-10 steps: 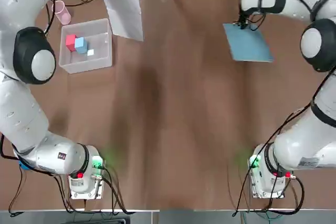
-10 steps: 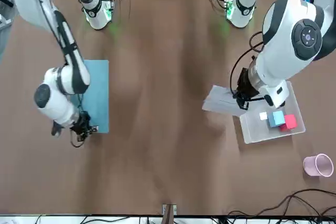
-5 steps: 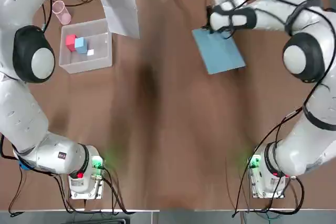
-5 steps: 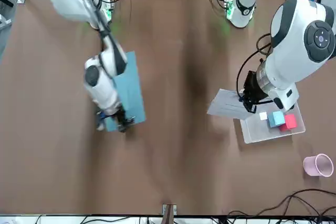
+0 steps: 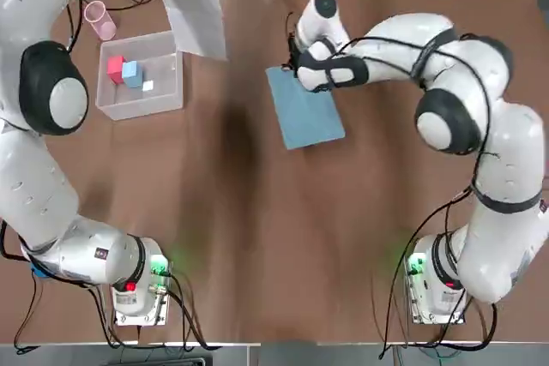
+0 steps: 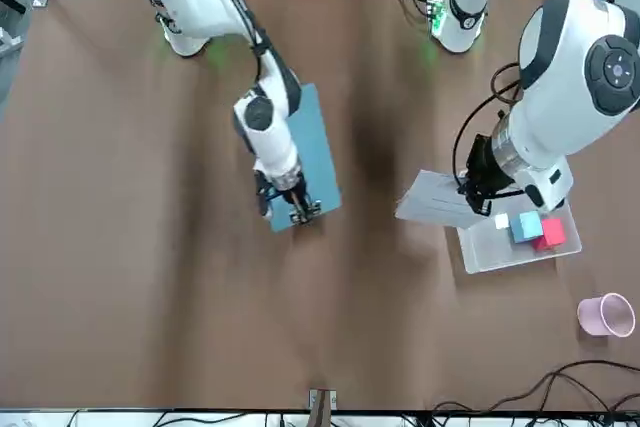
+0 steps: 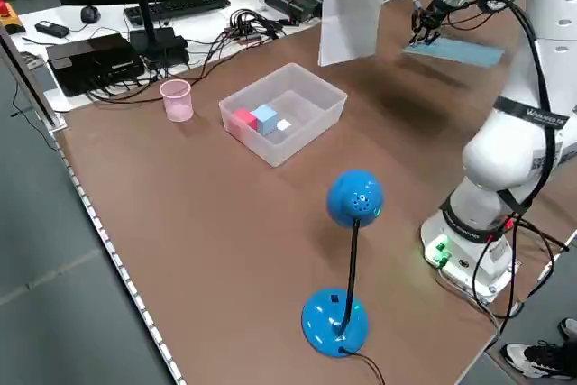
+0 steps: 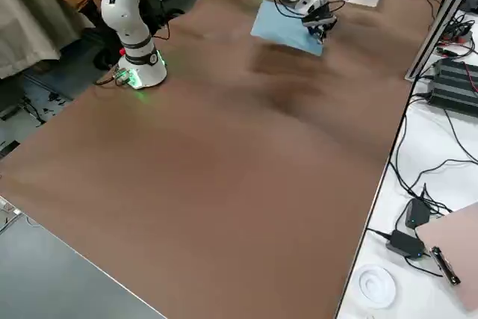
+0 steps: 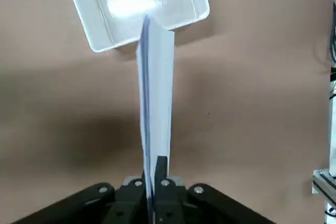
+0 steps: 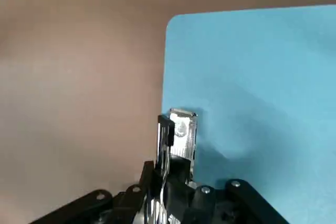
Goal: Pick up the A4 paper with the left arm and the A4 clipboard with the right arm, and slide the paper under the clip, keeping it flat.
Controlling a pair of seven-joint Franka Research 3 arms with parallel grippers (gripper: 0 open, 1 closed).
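verify the left gripper (image 9: 152, 170) in the left wrist view: its jaws are closed on the a4 paper (image 9: 159, 93), which that view presents nearly edge-on, with its layers standing slightly apart. consult the left side view for its attitude: the sheet hangs down from the jaws above the bench (image 7: 225, 250), its long axis close to upright and its free end pointing down. the front view adds faint pen lines on its face; you cannot read these in the top view. locate the right gripper (image 10: 175, 142) over the bench, at the far end of the a4 clipboard (image 5: 307, 113). the right wrist view shows you the metal clip (image 10: 182, 134) between its narrowed jaws; the top view hides this grip beneath the arm. in the top view, note that the clipboard's long axis runs from the clip end, at the far side, back toward the robot, slanting to the robot's right. its clip end points away from the arm bases. the paper is to the robot's left of the board, well apart from it. identify the clear bin (image 5: 163, 96) beside the paper, containing a red block (image 5: 116, 69), a blue block (image 5: 132, 74) and a white block (image 5: 147, 86). a pink cup (image 5: 100, 21) lies near the bin in the top view. only the left side view gives you the whole blue lamp (image 7: 334, 322).
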